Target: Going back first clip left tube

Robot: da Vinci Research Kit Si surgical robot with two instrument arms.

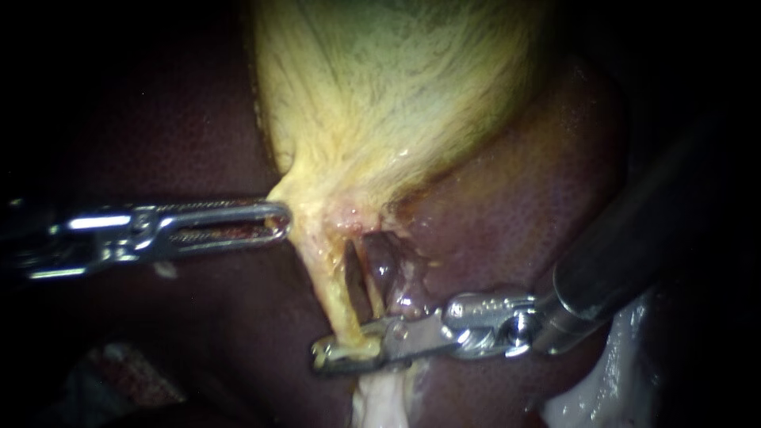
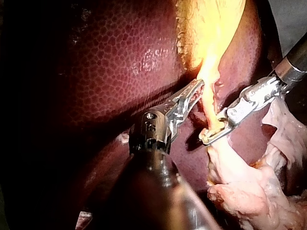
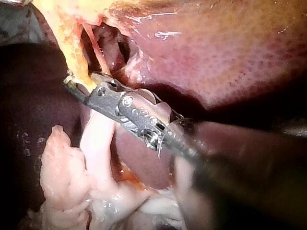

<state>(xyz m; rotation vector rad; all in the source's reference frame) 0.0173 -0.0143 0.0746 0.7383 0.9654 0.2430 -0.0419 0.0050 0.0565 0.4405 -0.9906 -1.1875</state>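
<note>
The slender silver left instrument (image 1: 273, 222) comes in level and its long slotted jaws are clenched on the yellow, fibrous edge of the gallbladder (image 1: 396, 95) at its narrow neck, drawing it aside over the dark red, mottled liver (image 1: 515, 222); the right instrument (image 1: 341, 355), a dark shaft with short silver jaws, has those jaws closed across the lower end of the pale yellow left tube (image 1: 333, 297), touching it from both sides; whether a clip sits on the tube is hidden by the metal. A darker reddish tube (image 1: 384, 265) lies just beside, free of both instruments; whitish soft tissue (image 1: 380, 404) hangs below the right instrument. The step in hand looks like the start of the withdrawal after clipping; the next move calls for the right jaws to let go fully, then a straight pull back along the shaft, without snagging the left tube or brushing the darker one, while the left instrument keeps tension.
</note>
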